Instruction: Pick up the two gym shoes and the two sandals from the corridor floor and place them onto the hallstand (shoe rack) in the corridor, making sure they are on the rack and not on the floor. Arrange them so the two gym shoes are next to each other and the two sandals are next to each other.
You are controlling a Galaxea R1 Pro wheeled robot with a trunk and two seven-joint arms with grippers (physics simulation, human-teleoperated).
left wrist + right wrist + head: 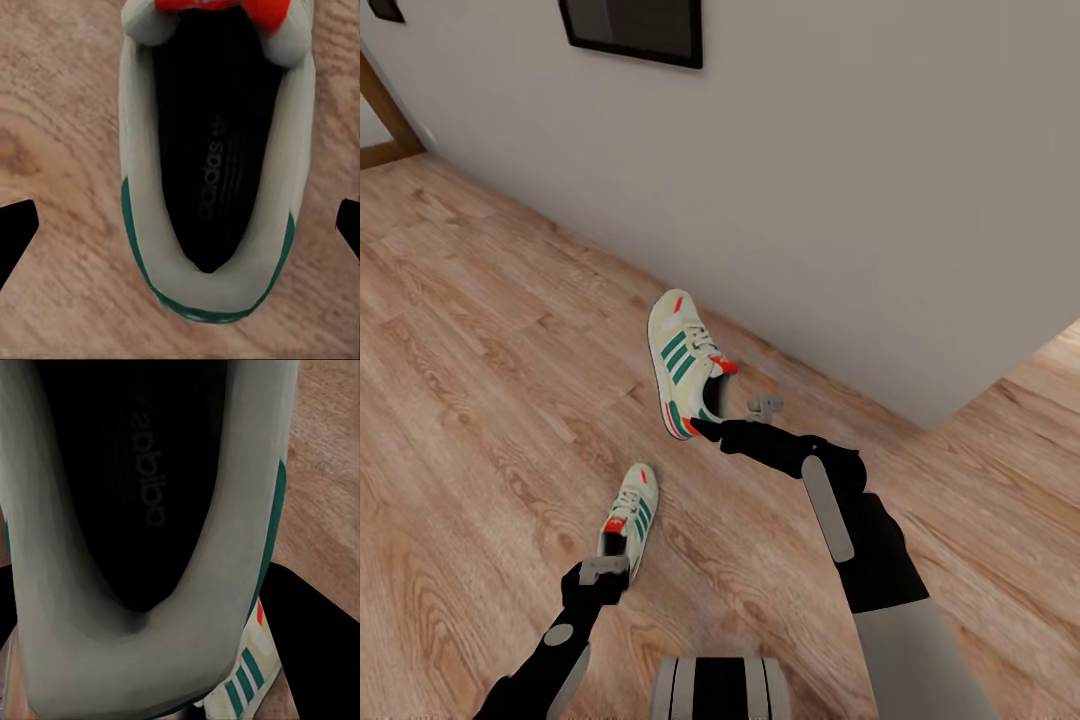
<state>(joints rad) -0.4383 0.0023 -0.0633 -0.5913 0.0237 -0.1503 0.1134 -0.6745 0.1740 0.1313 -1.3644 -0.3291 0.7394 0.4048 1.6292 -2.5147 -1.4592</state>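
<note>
Corridor floor [480, 330], by the grey wall [860, 180]: I had both arms down at the two gym shoes. The far gym shoe [685, 362] was held up off the floor by my right gripper, toe pointing up the corridor, heel end toward the robot. My right gripper [705, 428] was at that heel. In the right wrist view the shoe's [112, 585] dark opening and cream collar sat very close to the camera, w/ black finger mass on either side of the heel and the other green-striped shoe on the floor low down. Clamped on the heel.

The near gym shoe [631, 515] sat farther from the wall than the first, well apart from it, upright on its sole on the planks. My left gripper [603, 570] hung right at its heel end. Left wrist view looked straight down into the shoe [214, 180]: black insole, red-orange patch at the tongue end, green trim round the heel. The two black fingertips [15, 229] stood wide apart, one each side of the heel, both clear of the shoe w/ bare wood between. Released, not gripping.

A dark framed picture [632, 28] hung on the wall above.
</note>
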